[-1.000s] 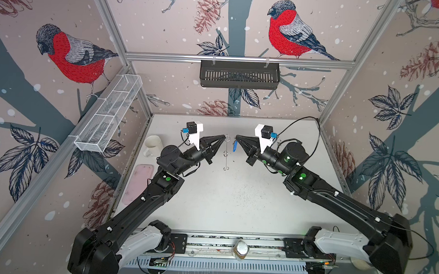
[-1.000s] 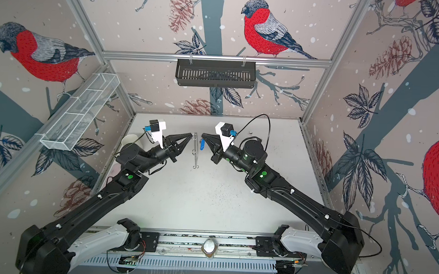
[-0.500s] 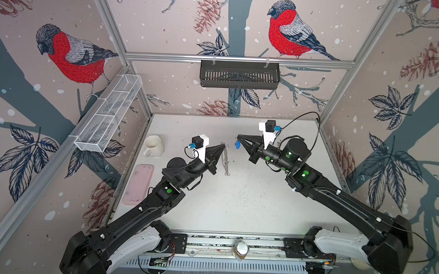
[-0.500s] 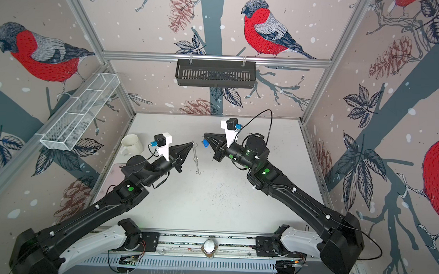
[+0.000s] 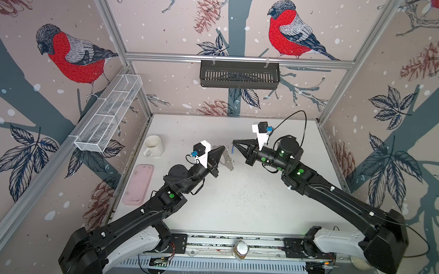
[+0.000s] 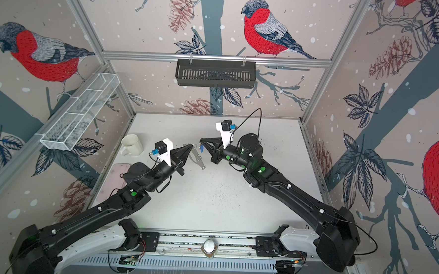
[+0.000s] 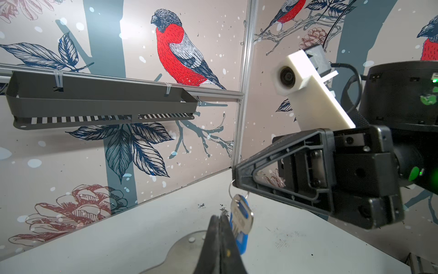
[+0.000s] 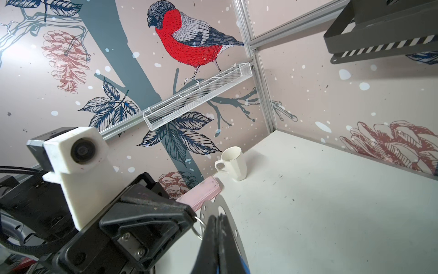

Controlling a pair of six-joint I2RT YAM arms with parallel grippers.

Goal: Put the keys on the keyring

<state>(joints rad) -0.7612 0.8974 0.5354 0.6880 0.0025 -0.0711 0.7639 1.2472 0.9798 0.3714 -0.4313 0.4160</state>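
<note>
Silver keys (image 7: 240,217) hang from the closed right claw (image 7: 234,173), clearest from left wrist; left claw (image 7: 221,217) clamps keyring (image 7: 184,246).

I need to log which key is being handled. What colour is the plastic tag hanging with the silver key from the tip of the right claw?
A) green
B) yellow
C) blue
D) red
C: in the left wrist view, the oval tag hanging with the silver key from the shut right claw is plainly blue.
</note>
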